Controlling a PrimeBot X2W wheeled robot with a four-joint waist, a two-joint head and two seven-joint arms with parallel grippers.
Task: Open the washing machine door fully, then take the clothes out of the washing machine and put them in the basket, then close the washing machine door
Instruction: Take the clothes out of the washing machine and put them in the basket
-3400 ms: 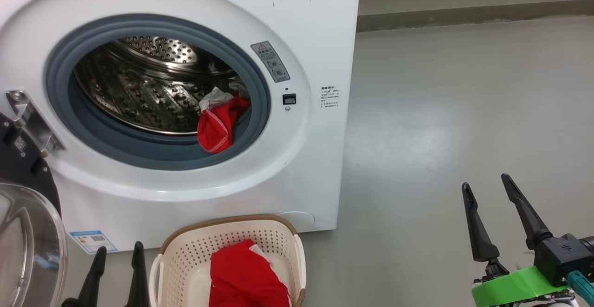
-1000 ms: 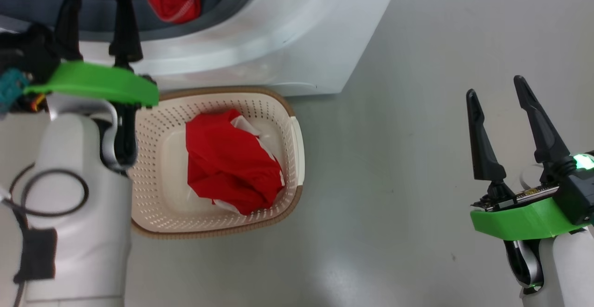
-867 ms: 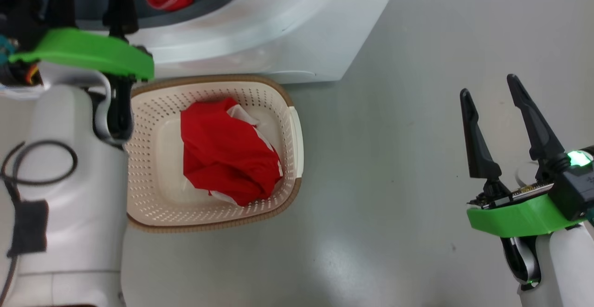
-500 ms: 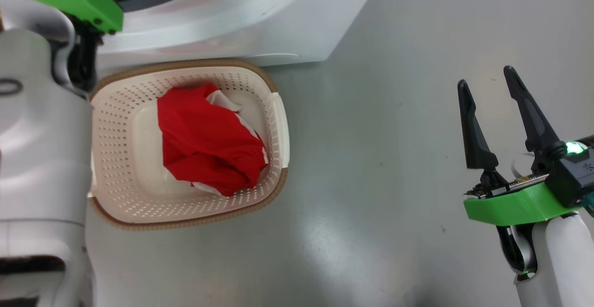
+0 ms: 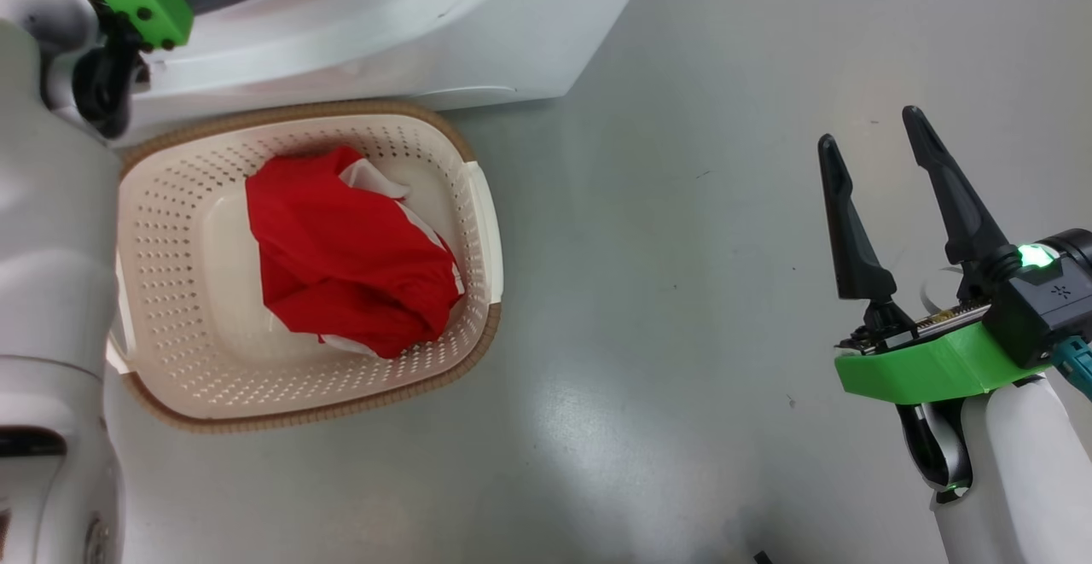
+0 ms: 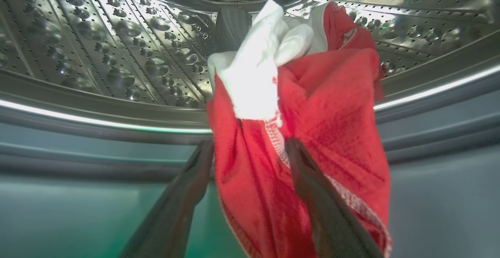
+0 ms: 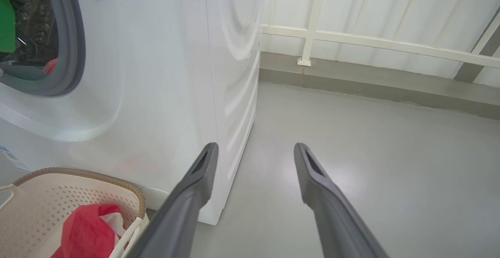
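The left gripper is at the washing machine drum mouth. Its fingers are spread, one at the edge and one across the front of the red-and-white garment draped over the grey seal, not pinching. The right gripper hangs spread and empty above the floor. The basket sits at the machine's front, with a red garment inside.

My left arm is no longer in front of the washing machine: it is now inside it, and the left gripper has its fingers at the red garment on the drum's lip. The head camera now looks further down.
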